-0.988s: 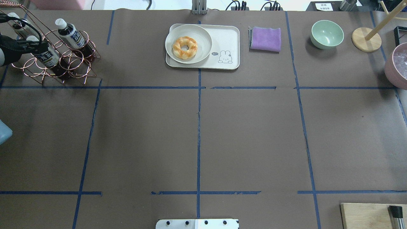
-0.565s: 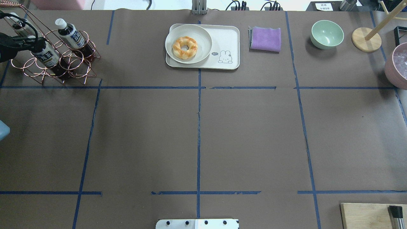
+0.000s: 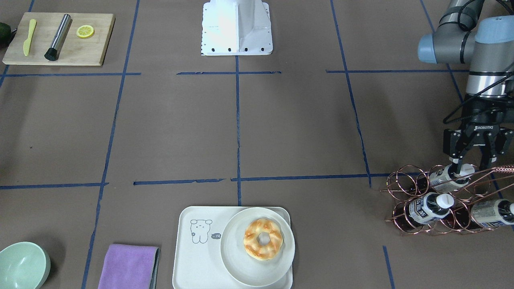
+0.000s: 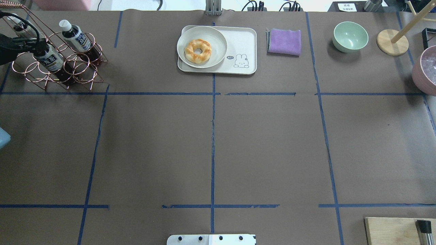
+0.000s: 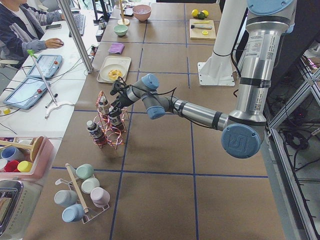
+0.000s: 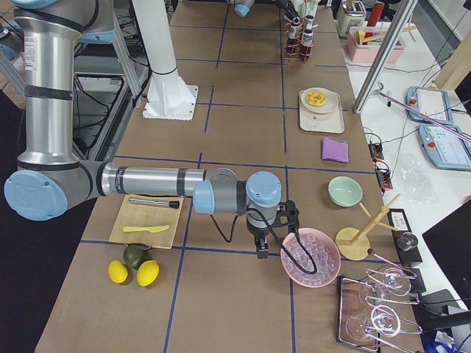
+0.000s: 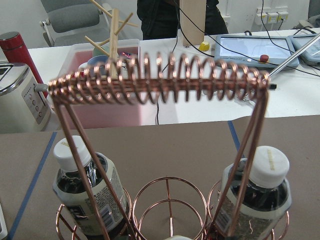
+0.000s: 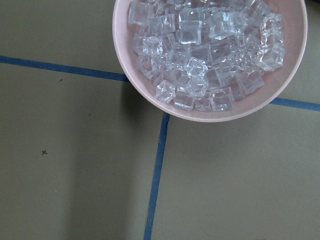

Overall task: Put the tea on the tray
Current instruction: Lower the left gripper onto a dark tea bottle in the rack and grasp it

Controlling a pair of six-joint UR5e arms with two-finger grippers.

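Jaws of left gripper [image 3: 468,167] standing apart, straddling white cap [image 3: 466,170] of tea bottle [image 3: 441,176] leaning in copper wire rack [image 3: 402,181], 3 o'clock from off-white tray [image 3: 192,265], front view. Right gripper [image 6: 260,251] hovering by ice bowl [image 8: 220,116]; jaws wide open.

Rack [image 7: 160,80]: glossy copper wire; tray [image 4: 243,41]: matt plastic; tbl cover [image 4: 272,143]: matt paper.

You are working in a robotics lab, not a kitchen: brown paper [image 4: 153,143] gridded with blue tape [image 4: 213,153] covers the surface [image 4: 272,143], a big industrial arm [image 5: 257,85] rises beside a bolted base [image 3: 237,28], and a person [image 5: 20,27] sits at a side desk [image 5: 30,112] with tablets [image 5: 44,66].
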